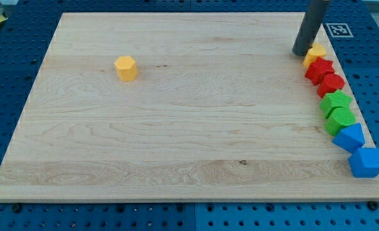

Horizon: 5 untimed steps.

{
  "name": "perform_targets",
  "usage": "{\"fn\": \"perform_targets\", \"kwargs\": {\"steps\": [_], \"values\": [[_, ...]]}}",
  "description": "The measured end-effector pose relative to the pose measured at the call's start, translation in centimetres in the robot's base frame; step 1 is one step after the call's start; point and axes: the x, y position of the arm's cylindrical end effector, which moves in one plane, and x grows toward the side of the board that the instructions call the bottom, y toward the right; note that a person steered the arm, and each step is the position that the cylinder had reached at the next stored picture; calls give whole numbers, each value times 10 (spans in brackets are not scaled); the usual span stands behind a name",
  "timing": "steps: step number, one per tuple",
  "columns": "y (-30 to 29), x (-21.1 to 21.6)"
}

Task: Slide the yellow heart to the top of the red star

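Currently the tool, a straight dark rod with no jaws to part or close, stands with my tip [300,53] on the pale wooden worktop [176,128] near its far right corner. The small yellow heart-shaped block [316,52] lies just to the view's right of the tip, touching it or very nearly; the gap cannot be resolved.

Just below the heart and slightly further right of the tip sits the red star-shaped block [319,68], apparently in contact with the heart. So the heart is already on the star's upper side, at the head of a column of blocks along the worktop's right edge.

Continuing down the view from the tip along that column: a second red block [332,84], shape unclear; a green star-like block [335,102]; a rounder green block [341,119]; a blue block [350,136]; and a blue block [367,162] at the bottom, close to the worktop edge. Far to the view's left of the tip, well apart from everything, sits an orange-yellow hexagonal block [126,67].

Judgement: the task is in its closing step, heart placement essentially reached. The next move calls for little, at most a slight nudge from the left to centre the heart over the star. Risks: pushing rightward could send the heart off the worktop edge; pushing downward would shunt the star into the red block below it.
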Motion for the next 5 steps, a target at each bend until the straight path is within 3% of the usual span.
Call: {"fn": "perform_targets", "kwargs": {"steps": [3, 5], "values": [[0, 0], [-32, 0]]}}
